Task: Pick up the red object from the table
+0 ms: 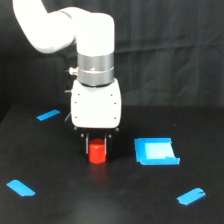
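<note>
**Gripper down over the red object**

Red object (97,153) standing upright on the table (60,200), near the middle of the scene, directly beneath the white arm's wrist housing. Gripper (97,145) lowered straight over it, dark fingers (87,145) flanking the block's upper part on its left and right. Jaws close against the block's sides, possibly pinching it, but contact too blurred to tell for sure. Block's base apparently resting on the black surface. Flat blue square piece (156,151) lying just to the right of the block, apart from it. Blue tape strips scattered around: one far left (48,115), one near left (21,188), one near right (191,196).
</note>
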Controlling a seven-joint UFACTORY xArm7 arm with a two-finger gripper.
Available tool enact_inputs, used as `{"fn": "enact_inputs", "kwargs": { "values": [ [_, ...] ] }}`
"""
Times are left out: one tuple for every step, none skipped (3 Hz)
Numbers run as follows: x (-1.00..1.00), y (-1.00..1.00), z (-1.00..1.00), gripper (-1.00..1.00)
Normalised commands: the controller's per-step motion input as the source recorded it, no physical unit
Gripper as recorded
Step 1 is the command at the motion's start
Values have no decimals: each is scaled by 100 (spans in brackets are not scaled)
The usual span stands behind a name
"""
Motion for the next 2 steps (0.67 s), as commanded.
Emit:
{"fn": "enact_inputs", "kwargs": {
  "values": [
    [0, 3, 56, -98],
    [-2, 2, 63, -97]
  ]
}}
